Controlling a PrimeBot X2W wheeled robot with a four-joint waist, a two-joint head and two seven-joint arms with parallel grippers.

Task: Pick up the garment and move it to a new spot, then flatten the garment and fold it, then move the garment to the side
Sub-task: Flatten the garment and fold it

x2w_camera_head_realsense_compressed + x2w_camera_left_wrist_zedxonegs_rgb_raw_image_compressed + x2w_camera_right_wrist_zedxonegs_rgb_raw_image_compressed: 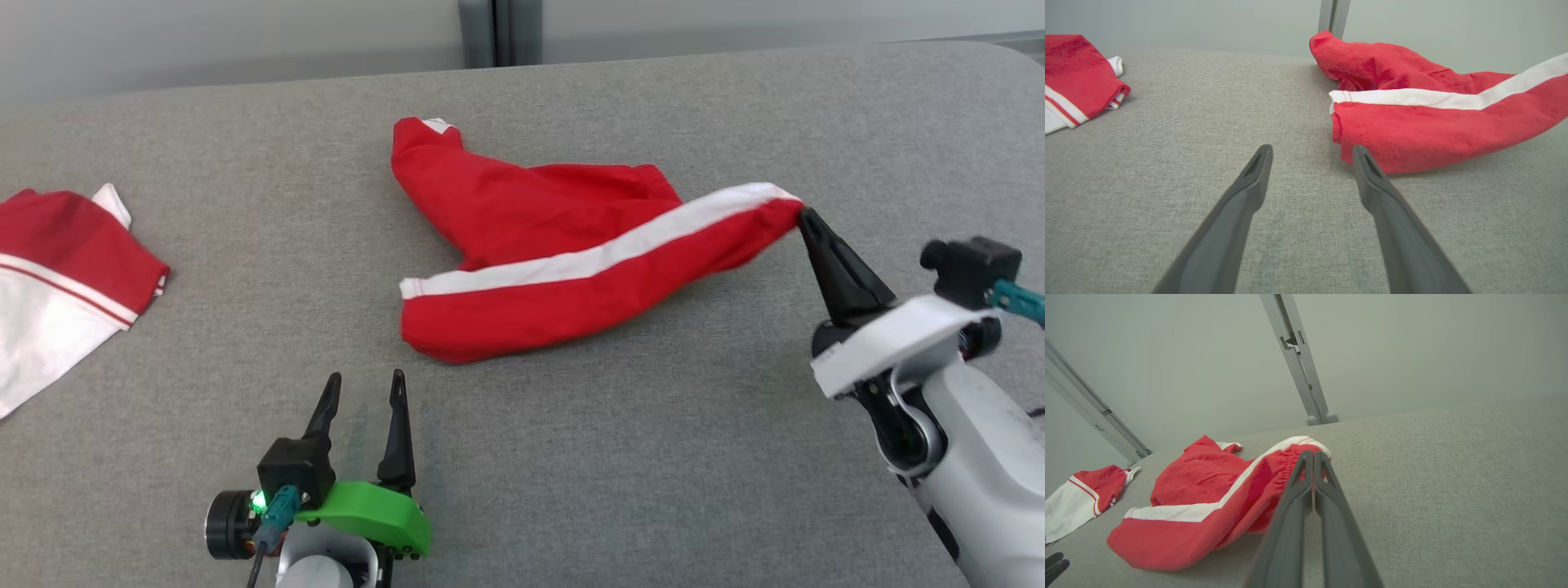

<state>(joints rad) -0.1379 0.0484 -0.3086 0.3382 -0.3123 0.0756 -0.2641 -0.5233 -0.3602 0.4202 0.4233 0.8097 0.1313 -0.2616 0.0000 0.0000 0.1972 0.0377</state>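
Right of frame: R gripper (804, 214) pinches shorts (555, 245) at waistband; L gripper (366, 376) spread, empty. Pickup looks underway; flatten, fold, side move pending.

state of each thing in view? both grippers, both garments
red shorts: crumpled, unfolded, one end lifted off the grey surface.
right gripper: shut on the red shorts' elastic edge.
left gripper: open, empty, near the shorts' hem.
red-and-white garment: lying at the left, untouched.

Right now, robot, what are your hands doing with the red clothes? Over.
Right gripper shut on red garment at its elastic end, that end raised. Left gripper open, empty, near its hem. Red-and-white garment far left, not in the way.
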